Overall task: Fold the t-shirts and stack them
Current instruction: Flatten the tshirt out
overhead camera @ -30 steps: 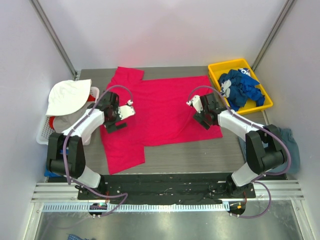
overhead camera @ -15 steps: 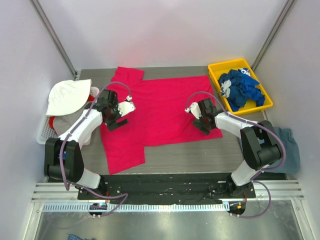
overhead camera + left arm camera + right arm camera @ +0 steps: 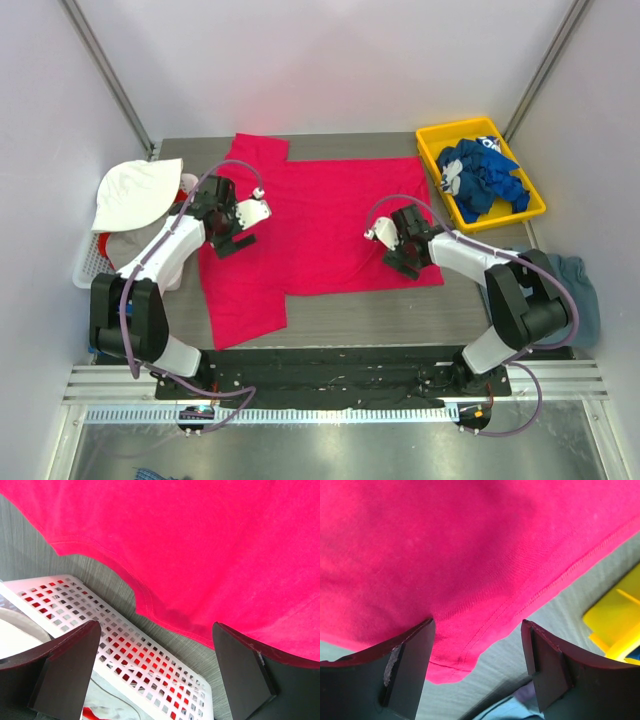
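Got a pink-red t-shirt [image 3: 320,215] spread mostly flat over the middle of the grey table [image 3: 400,310], one sleeve up at the far left, the other reaching toward the near edge. Seeing the left gripper [image 3: 232,228] over the shirt's left edge, fingers spread all the way, nothing between them. Looking down from its wrist view at the curved hem and a white mesh basket [image 3: 125,645] just beside it. Same deal with the right gripper [image 3: 400,245]: low over the shirt's near right corner, fingers well apart, not pinching anything, hem stitching showing in the gap. Also spotting royal blue t-shirts [image 3: 480,178] heaped in a yellow bin [image 3: 425,150] at the far right, a slate grey-blue shirt [image 3: 575,290] off the table's right side, and a white shirt lying on the basket.
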Motion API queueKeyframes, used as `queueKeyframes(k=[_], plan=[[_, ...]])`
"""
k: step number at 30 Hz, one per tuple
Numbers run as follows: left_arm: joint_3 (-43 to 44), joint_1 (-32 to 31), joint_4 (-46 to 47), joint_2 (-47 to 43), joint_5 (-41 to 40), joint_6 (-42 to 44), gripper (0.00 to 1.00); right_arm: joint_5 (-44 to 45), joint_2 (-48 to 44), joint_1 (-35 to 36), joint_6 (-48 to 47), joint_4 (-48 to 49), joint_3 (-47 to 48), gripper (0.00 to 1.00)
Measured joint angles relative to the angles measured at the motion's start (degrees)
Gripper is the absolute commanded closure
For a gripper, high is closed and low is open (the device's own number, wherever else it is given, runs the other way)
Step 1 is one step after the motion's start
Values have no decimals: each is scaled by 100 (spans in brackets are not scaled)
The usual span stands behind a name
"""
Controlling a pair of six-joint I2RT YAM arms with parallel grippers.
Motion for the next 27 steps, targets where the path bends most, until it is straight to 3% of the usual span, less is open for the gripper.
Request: queueKeyframes(k=[10,18,22,27], plan=[[0,0,-170,-138,208,-160,0,42,-247,127,15,-208,-160,21],[146,-2,-258,-1056,509,-1255,0,291,-839,127,651,-116,-20,20],[444,-83,-870,-1198,752,-1611,0,291,-1294,133,944,-188,247,25],[-114,-905,-1799,-1528,723,-1274,1,249,-1790,208,1032,-629,278,29]])
